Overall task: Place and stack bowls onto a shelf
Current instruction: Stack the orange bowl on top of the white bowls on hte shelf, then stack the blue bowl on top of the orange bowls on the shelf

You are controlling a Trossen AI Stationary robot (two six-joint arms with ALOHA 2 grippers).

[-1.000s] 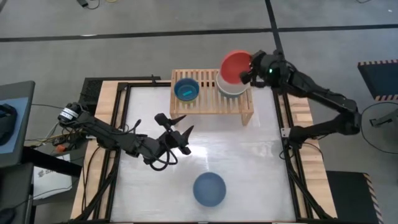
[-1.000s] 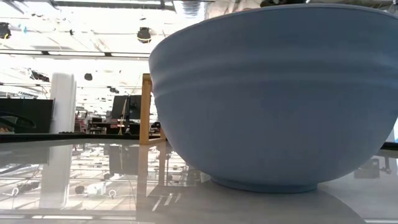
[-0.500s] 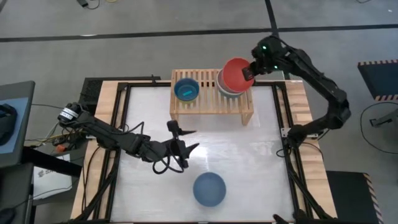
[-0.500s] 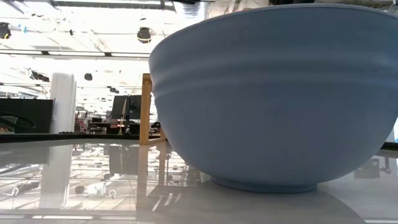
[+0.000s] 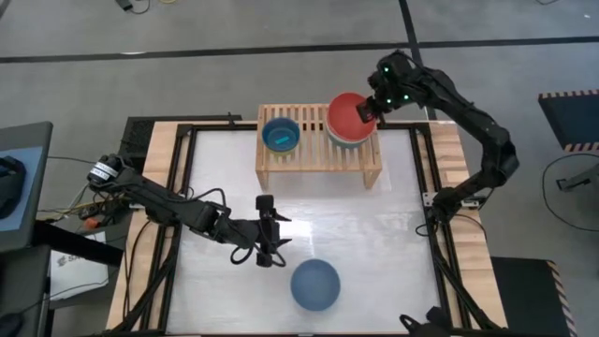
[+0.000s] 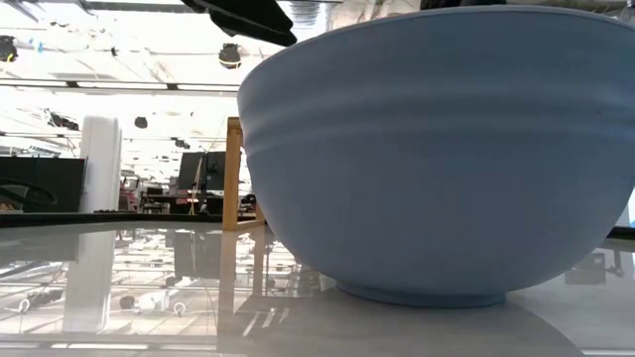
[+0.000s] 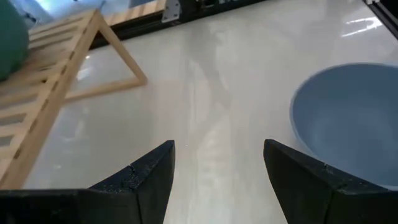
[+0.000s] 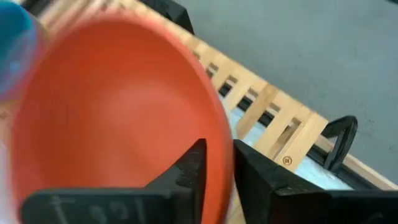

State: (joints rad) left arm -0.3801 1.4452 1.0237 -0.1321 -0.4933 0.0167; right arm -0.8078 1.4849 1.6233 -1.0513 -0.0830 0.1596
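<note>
The pale wooden shelf [image 5: 318, 154] stands at the table's far edge. A cyan bowl [image 5: 280, 134] sits on its left part; the left wrist view shows a dark teal bowl's side [image 7: 9, 37] there. My right gripper [image 5: 367, 109] is loosening on the red bowl [image 5: 349, 114], which hangs tilted over the white bowl [image 5: 348, 139] on the shelf's right part. The slate blue bowl [image 5: 314, 284] stands on its base near the table's near edge and fills the low view [image 6: 437, 159]. My left gripper [image 5: 273, 234] hovers open just left of and beyond it. My right gripper [image 8: 217, 149] is letting go of the red bowl's rim [image 8: 217, 134] on its right side, one finger inside the bowl and one outside. The fingers come slanting down from the far right. The bowl is tilted over the white bowl; whether the two touch, I cannot tell.
Bare glossy tabletop [image 5: 374, 234] lies between the shelf and the slate blue bowl. Black frame rails [image 5: 435, 243] run along the table's sides. The shelf's middle slats [image 5: 314, 140] are free. In the left wrist view the shelf's leg [image 7: 118, 59] stands to one side.
My left gripper has moved toward the near edge, closing on the slate blue bowl, and has turned about its wrist; it stays open. My right gripper has carried the red bowl a little toward the near edge and the left, over the white bowl.
</note>
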